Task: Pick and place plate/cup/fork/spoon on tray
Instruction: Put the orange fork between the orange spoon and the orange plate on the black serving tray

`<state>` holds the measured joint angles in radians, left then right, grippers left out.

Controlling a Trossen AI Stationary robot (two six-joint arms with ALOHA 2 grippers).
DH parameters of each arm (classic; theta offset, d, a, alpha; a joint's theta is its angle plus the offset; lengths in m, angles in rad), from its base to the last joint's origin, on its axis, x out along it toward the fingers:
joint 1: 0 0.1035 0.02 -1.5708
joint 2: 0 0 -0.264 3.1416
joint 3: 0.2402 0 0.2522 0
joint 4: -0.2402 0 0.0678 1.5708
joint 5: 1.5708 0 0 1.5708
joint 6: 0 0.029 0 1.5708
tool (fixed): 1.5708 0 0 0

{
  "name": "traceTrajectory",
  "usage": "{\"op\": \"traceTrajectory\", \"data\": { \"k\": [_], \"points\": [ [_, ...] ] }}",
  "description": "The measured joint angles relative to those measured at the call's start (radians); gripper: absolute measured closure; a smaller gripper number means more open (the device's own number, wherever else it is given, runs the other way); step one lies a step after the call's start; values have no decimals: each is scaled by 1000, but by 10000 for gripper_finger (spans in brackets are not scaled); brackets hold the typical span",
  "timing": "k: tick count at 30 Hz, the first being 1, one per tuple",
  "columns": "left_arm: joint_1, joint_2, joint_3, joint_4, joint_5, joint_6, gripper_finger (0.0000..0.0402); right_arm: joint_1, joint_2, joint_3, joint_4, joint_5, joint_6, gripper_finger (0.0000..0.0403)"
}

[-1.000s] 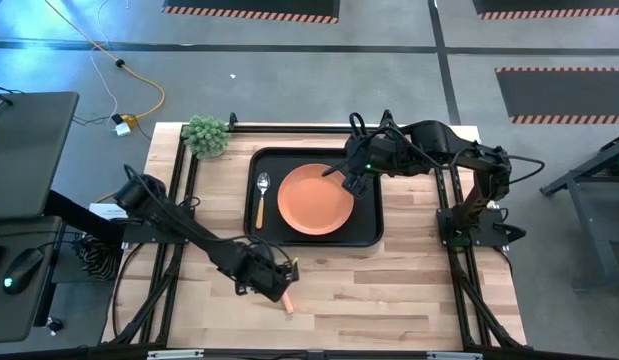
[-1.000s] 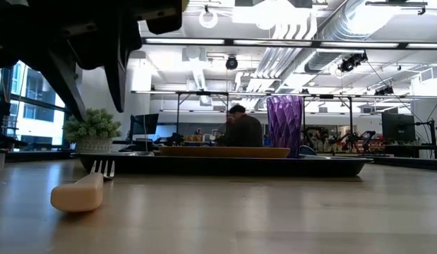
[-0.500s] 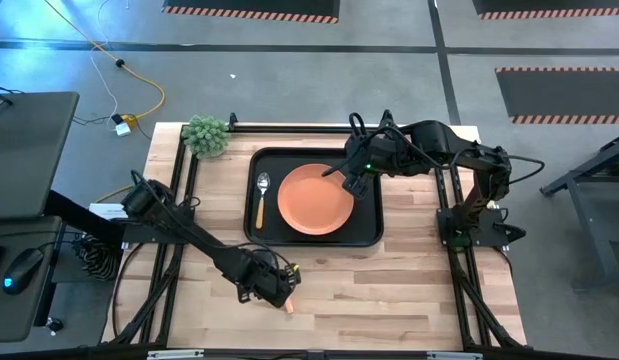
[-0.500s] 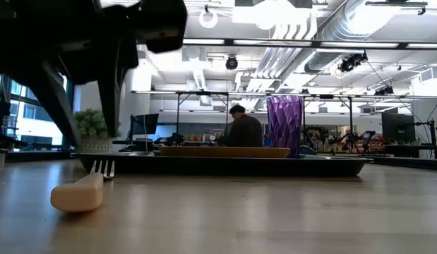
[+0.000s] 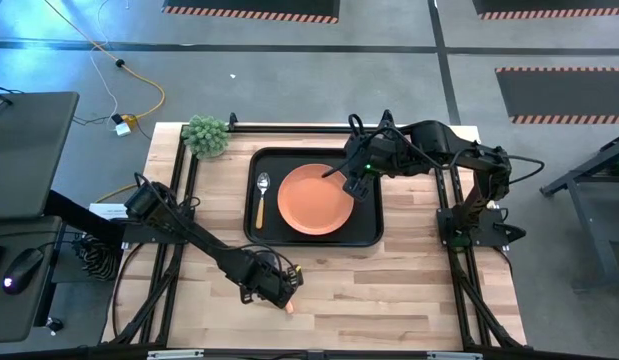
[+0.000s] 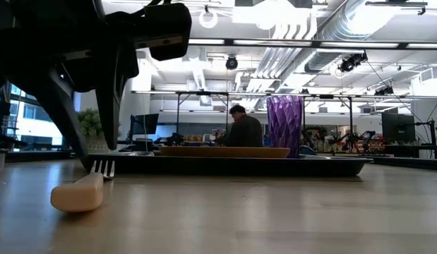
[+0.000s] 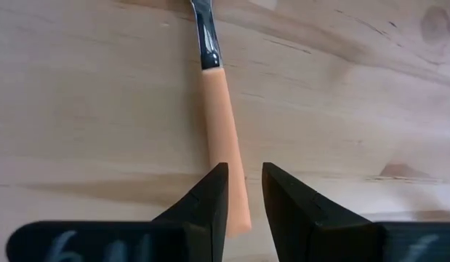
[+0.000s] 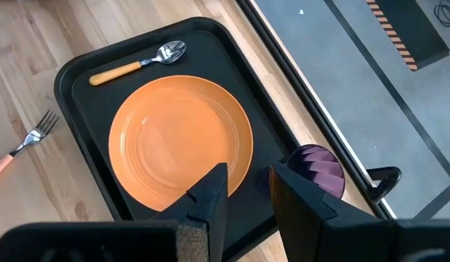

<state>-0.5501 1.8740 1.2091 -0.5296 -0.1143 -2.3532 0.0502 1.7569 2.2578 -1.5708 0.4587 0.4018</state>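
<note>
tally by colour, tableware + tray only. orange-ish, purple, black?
Orange or yellow-orange: 3 (plate, fork, spoon)
Purple: 1 (cup)
Black: 1 (tray)
Total: 5

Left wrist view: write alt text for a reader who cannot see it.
The left gripper hangs just above the fork, open jaws straddling the end of its orange handle. The fork lies flat on the bare wooden table, metal neck pointing away from the camera.
</note>
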Motion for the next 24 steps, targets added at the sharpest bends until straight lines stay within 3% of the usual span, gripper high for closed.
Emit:
{"op": "traceTrajectory", "data": {
  "k": [9,15,24],
  "points": [
    [4,0,0,3,-10,153,328,0,0,0,0,-3,-3,306],
    [8,0,0,-6,-2,86,321,1,0,0,0,-3,-2,306],
    [7,0,0,-50,41,28,269,1,0,0,0,-3,-10,306]
  ]
}}
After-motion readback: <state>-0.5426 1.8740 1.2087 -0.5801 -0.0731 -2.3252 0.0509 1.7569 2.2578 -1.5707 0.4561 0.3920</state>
